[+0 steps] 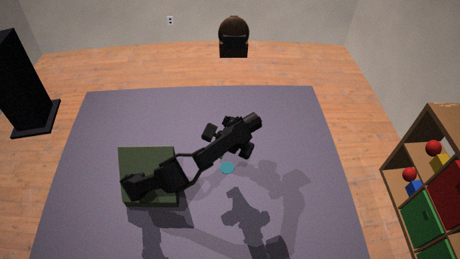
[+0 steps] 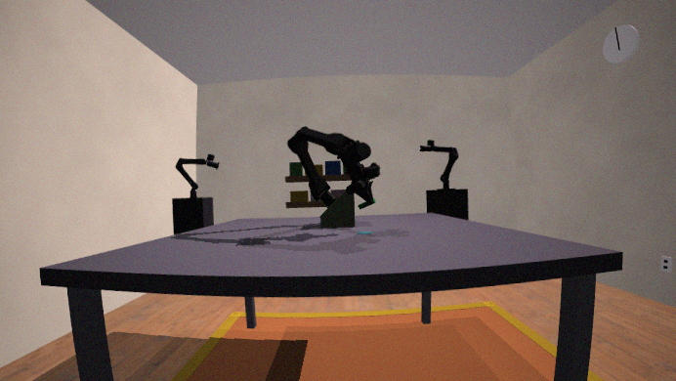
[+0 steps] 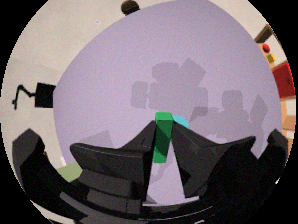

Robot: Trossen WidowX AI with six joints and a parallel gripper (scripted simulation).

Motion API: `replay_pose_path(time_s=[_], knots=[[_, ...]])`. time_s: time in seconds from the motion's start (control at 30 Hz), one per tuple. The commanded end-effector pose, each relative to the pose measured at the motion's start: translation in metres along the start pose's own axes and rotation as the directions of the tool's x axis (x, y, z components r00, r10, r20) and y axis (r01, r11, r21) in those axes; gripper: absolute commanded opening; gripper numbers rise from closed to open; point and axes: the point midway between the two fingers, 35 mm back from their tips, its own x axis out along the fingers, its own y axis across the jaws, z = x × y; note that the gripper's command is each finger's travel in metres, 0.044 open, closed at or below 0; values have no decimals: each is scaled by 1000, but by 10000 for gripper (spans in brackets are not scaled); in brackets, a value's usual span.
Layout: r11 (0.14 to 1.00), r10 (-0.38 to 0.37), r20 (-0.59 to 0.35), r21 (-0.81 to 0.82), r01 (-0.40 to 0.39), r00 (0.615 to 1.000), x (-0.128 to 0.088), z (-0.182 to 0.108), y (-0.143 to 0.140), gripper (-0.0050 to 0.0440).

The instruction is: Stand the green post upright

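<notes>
A wooden shelf unit (image 1: 391, 159) holds red balls (image 1: 433, 147) and coloured cubes (image 1: 413, 187).

light: dim, even | shadows: several overlapping arm shadows on table (image 1: 100, 109) | wrist: fisheye, black vignette | grain: soft

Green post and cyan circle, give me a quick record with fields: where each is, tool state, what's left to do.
post: green post, held above the table, tilted in the exterior view
tool: tool shut on the post
target: cyan circle on the table, nothing standing on it
arm base: green block
remaining: stand the post in the circle, release
</notes>
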Motion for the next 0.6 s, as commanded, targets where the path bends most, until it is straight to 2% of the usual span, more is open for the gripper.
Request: replay_pose_path(time_s=[0.0, 0.57], knots=[[1000, 4, 33, -2, -4, 999, -4, 1, 0, 22], [999, 40, 151, -7, -39, 988, 0, 1, -1, 22]])
